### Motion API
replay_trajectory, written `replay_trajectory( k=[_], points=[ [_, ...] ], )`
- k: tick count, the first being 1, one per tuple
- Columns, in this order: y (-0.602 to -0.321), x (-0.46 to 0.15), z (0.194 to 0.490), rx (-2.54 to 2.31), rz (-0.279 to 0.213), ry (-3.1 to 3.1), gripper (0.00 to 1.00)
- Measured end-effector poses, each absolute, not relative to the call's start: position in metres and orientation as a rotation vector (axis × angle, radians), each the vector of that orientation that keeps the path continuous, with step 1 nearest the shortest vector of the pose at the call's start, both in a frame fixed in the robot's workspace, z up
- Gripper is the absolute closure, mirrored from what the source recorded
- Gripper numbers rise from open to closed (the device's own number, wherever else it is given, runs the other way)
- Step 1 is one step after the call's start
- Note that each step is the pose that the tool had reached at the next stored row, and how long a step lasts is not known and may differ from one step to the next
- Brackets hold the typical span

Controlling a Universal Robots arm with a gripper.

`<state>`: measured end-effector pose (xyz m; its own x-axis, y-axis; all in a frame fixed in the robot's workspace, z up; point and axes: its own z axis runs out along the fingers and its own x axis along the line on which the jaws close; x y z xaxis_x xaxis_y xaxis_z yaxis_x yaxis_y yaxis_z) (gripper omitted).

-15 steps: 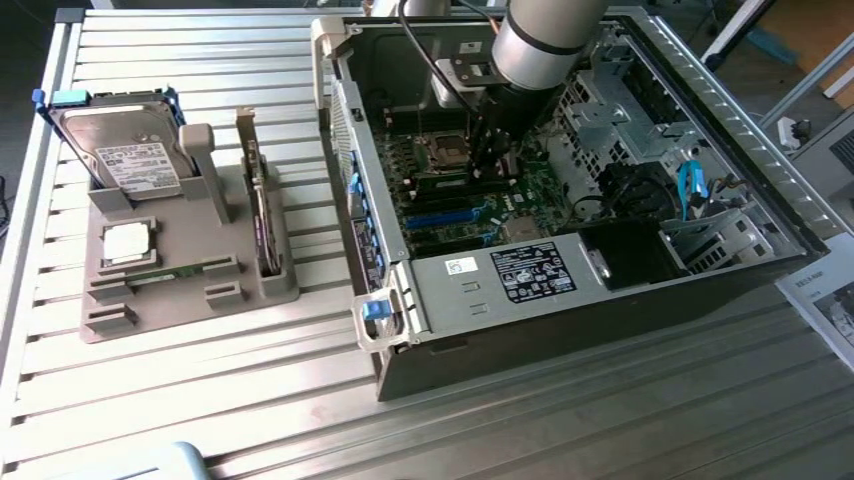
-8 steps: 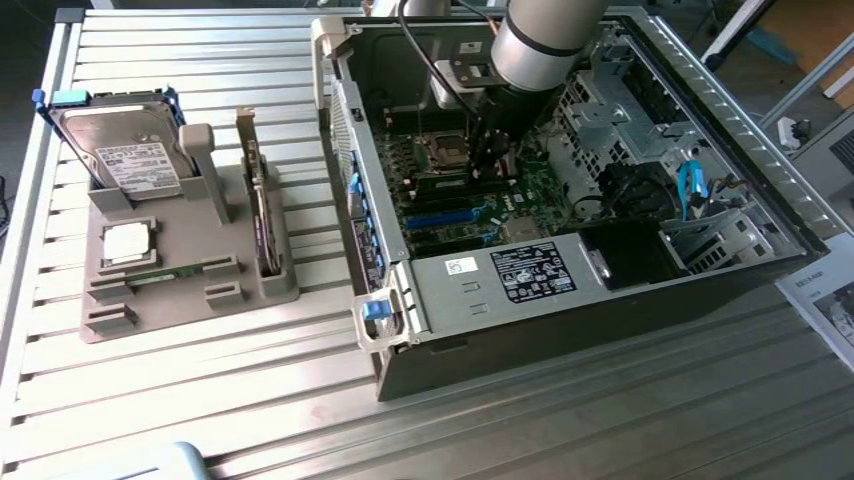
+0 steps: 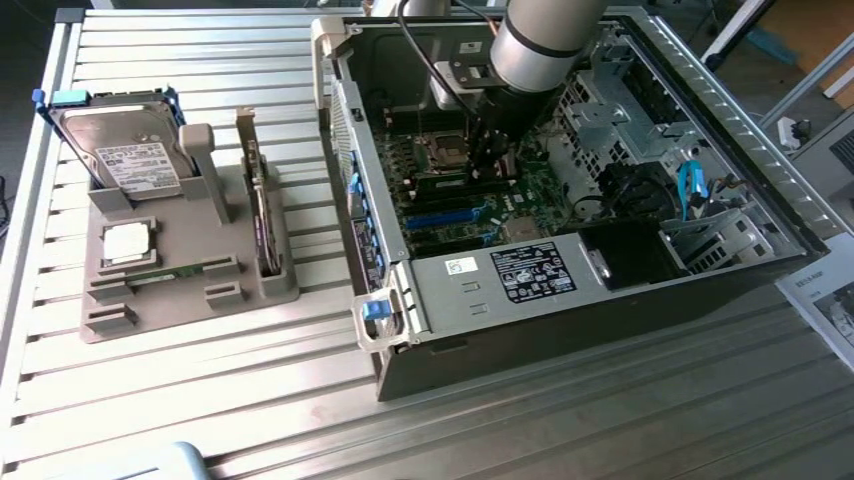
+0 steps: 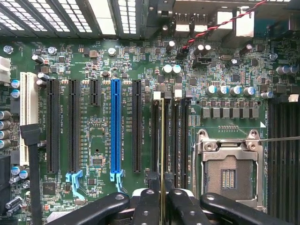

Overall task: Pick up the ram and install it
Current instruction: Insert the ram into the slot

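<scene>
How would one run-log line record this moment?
gripper: shut on ram | place: over memory slots, inside computer case | seated: cannot tell

Soft, even light falls on the slatted tabletop (image 3: pixel 200 400), which shows a pale sheen. Inside the computer case (image 3: pixel 534 345) it is dimmer, shadowed beneath the arm (image 3: pixel 547 40). In the wrist view the motherboard (image 4: pixel 103 140) is evenly lit, the vent slots (image 4: pixel 101 14) glare white, and the ram (image 4: pixel 161 140) shows a thin, faint glint along its edge.

You're looking at the ram (image 4: pixel 162 154) edge-on — a thin, pale strip standing upright, running along the black memory slots (image 4: pixel 174 140).
</scene>
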<state>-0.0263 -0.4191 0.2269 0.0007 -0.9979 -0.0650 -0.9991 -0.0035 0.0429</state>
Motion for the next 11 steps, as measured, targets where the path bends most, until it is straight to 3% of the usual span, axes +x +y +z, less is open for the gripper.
replay_trajectory(
  k=[11],
  points=[
    [-0.4191,-0.0263,0.2311,-2.228,0.082,2.225,0.86]
  ],
)
